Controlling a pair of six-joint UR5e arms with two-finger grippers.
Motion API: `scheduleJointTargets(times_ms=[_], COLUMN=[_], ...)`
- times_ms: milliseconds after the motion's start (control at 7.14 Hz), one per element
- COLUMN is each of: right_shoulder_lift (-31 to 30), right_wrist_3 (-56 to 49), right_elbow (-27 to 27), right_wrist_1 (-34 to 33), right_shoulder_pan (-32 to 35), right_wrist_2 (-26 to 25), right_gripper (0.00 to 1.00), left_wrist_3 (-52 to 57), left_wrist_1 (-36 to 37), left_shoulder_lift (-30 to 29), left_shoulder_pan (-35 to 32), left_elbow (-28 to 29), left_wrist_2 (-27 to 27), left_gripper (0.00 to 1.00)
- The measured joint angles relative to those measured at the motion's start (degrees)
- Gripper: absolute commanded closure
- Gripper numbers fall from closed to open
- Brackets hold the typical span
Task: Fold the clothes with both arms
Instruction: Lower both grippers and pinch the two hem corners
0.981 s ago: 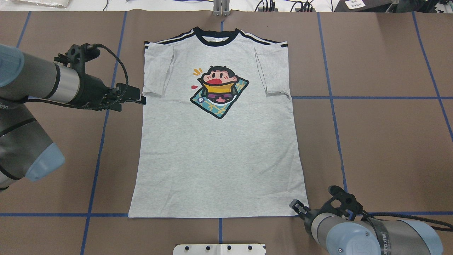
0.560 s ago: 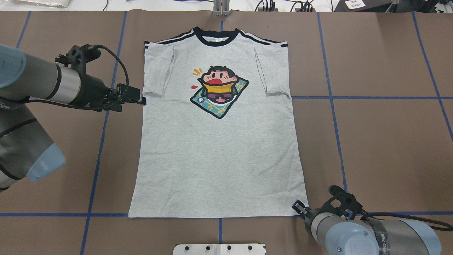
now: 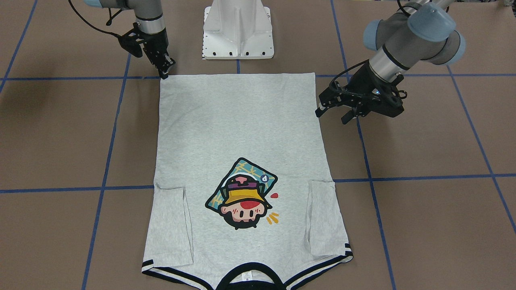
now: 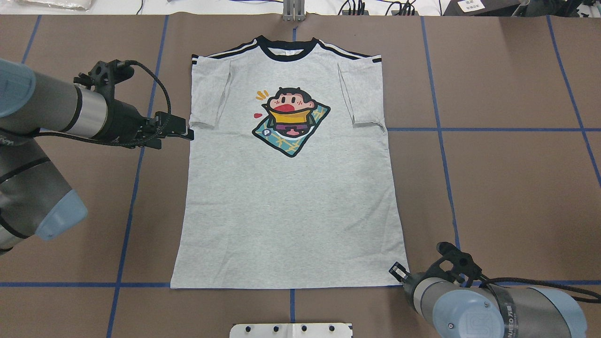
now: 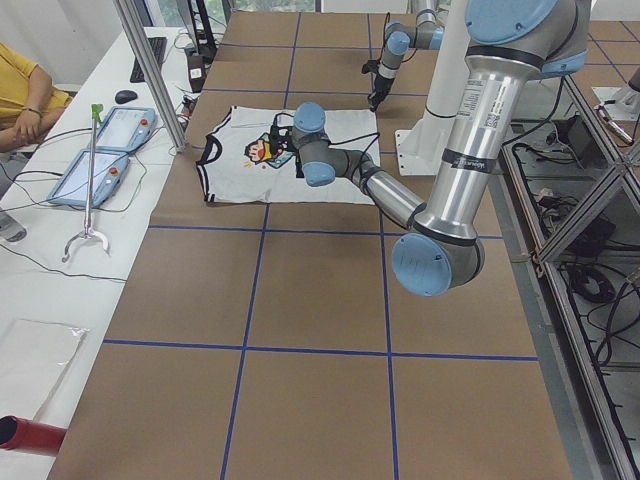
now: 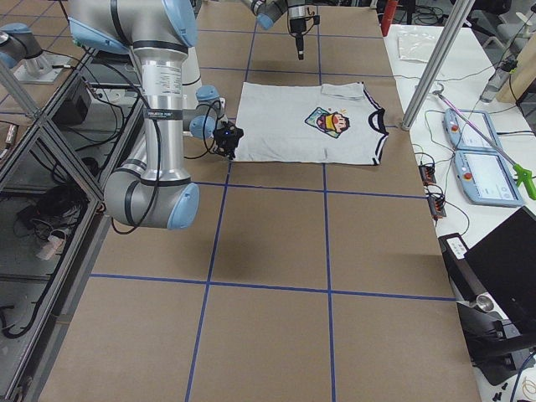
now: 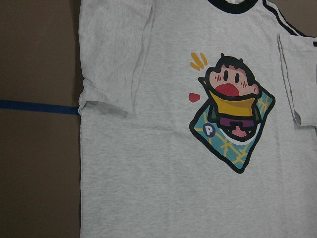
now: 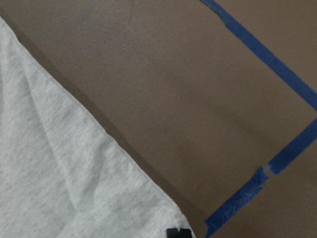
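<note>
We saw a wide table (image 4: 493,188) covered in brown paper and crossed by blue tape lines. On its middle lay the light heather-grey short-sleeved T-shirt (image 4: 286,211), flat and print side up. Its black collar lay away from the robot and its hem toward the white metal pedestal (image 3: 238,28), with both sleeves folded in over the body. The silver-grey tubular left arm (image 4: 47,108) reached in high above the table, and its black two-finger left gripper (image 4: 185,132) sat just beside the shirt's edge, below the folded sleeve. The matching right arm (image 4: 493,314) pointed its black right gripper (image 3: 165,70) down at the hem corner. The left pincer was wide open and the right one was closing.
</note>
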Motion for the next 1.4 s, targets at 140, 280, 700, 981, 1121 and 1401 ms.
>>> scheduleJointTargets(times_ms=[140, 280, 700, 981, 1121, 1401], right_shoulder_lift=[0.33, 0.41, -0.06, -0.38, -0.44, -0.48], right_wrist_3=[0.03, 0.05, 0.02, -0.04, -0.05, -0.09], right_elbow=[0.29, 0.96, 2.47, 3.45, 3.68, 3.73], right_wrist_1=[0.0, 0.0, 0.0, 0.0, 0.0, 0.0], right_shoulder_pan=[0.21, 0.46, 0.85, 1.31, 1.46, 1.55], right_wrist_2=[0.04, 0.09, 0.29, 0.9, 1.04, 1.12], right_gripper=[1.0, 1.0, 1.0, 1.0, 1.0, 1.0], left_wrist_3=[-0.16, -2.25, -14.82, -18.98, -20.51, -26.08], left_wrist_1=[0.01, 0.1, 0.91, 5.64, 10.26, 15.0], left_shoulder_lift=[-0.03, -0.09, 2.82, 5.81, 8.13, 12.31], left_shoulder_pan=[0.14, 1.13, 12.11, 19.23, 22.16, 27.69], left_elbow=[-0.01, -0.26, -3.03, -6.81, -9.94, -13.18], left_wrist_2=[-0.14, -0.11, 7.08, 13.45, 16.33, 21.33], left_gripper=[0.01, 0.01, 0.01, 0.06, 0.07, 0.17])
